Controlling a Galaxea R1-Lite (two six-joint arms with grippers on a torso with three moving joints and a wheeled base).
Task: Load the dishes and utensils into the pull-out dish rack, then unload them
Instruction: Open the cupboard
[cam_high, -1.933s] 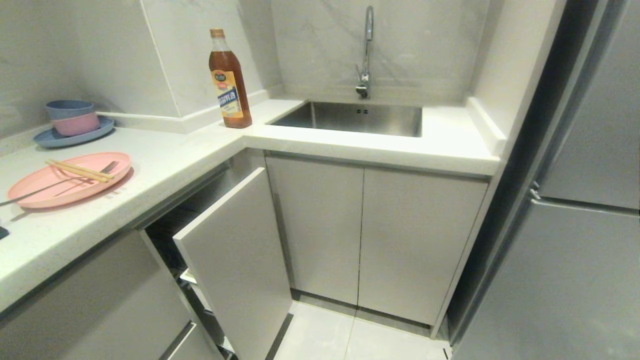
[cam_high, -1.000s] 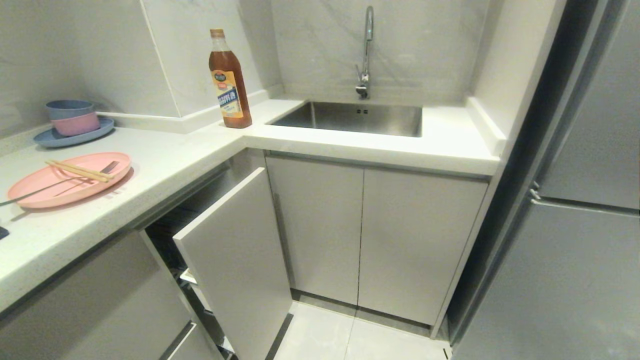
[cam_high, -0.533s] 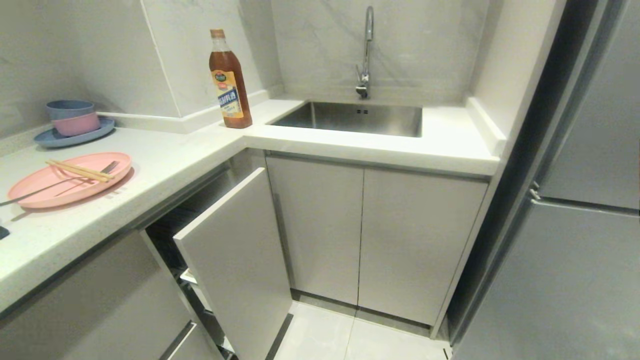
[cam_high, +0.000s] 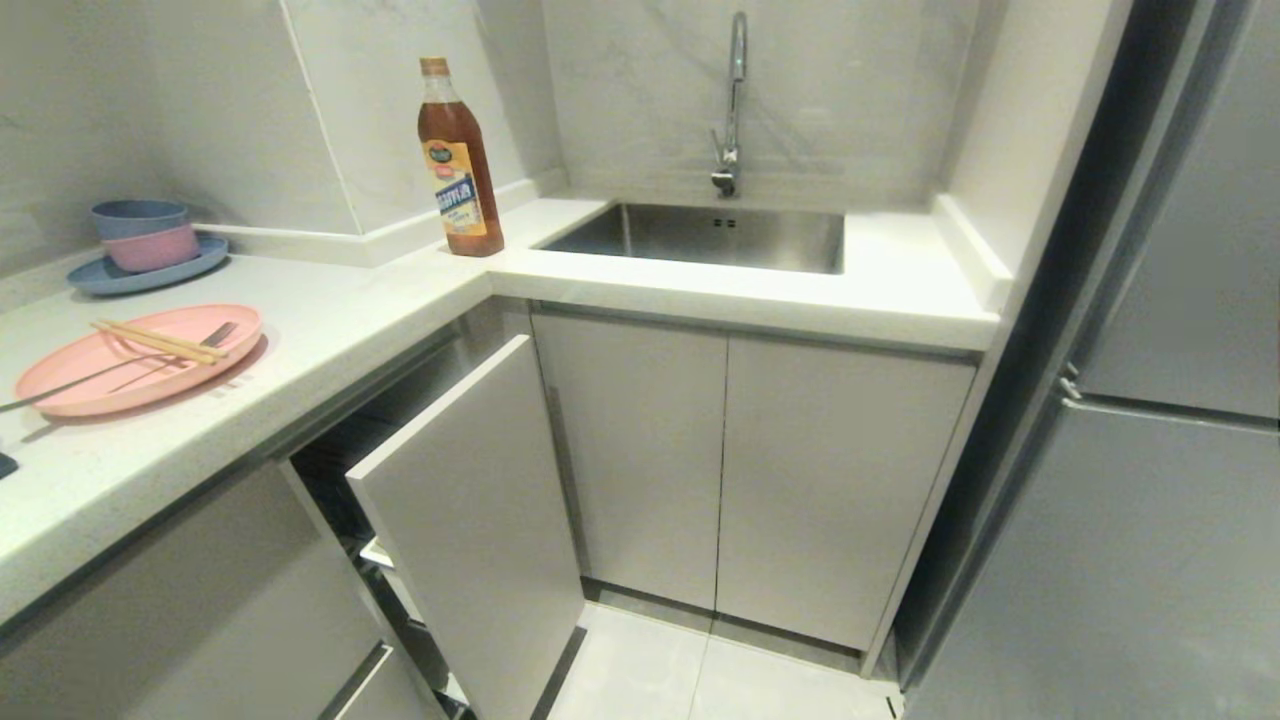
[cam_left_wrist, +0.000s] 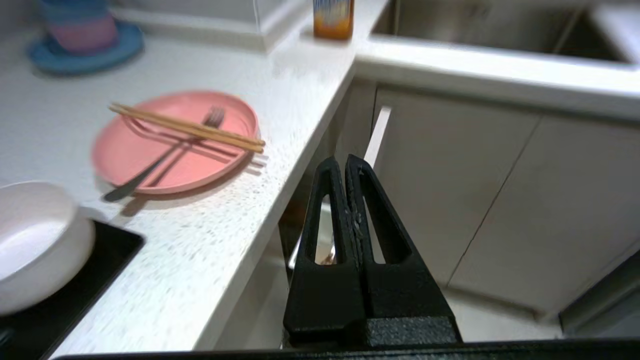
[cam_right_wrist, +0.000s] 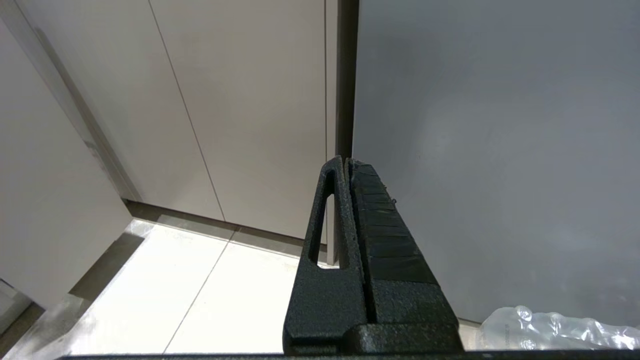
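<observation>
The pink plate (cam_high: 90, 385) lies on the white counter at the left. The wooden chopsticks (cam_high: 158, 340) and the silver fork (cam_high: 100, 372) rest across it. The left wrist view shows the same plate (cam_left_wrist: 210, 165), chopsticks (cam_left_wrist: 187, 127) and fork (cam_left_wrist: 165, 154), with the cream-white bowl (cam_left_wrist: 35, 245) nearer on a black surface. The pull-out dish rack's grey front panel (cam_high: 470, 520) stands partly pulled out below the counter; its wire basket is mostly hidden. My left gripper (cam_left_wrist: 345, 160) hangs shut and empty beside the counter edge, above the panel's top edge (cam_left_wrist: 377, 135). My right gripper (cam_right_wrist: 346, 161) is shut and empty, well above the floor.
An oil bottle (cam_high: 458, 160) stands by the steel sink (cam_high: 700, 235). A blue plate with stacked bowls (cam_high: 145, 250) sits at the back left. Plain double cabinet doors (cam_high: 730, 470) are under the sink, a grey fridge (cam_high: 1150, 450) at the right. Clear plastic (cam_right_wrist: 550, 325) lies near the right gripper.
</observation>
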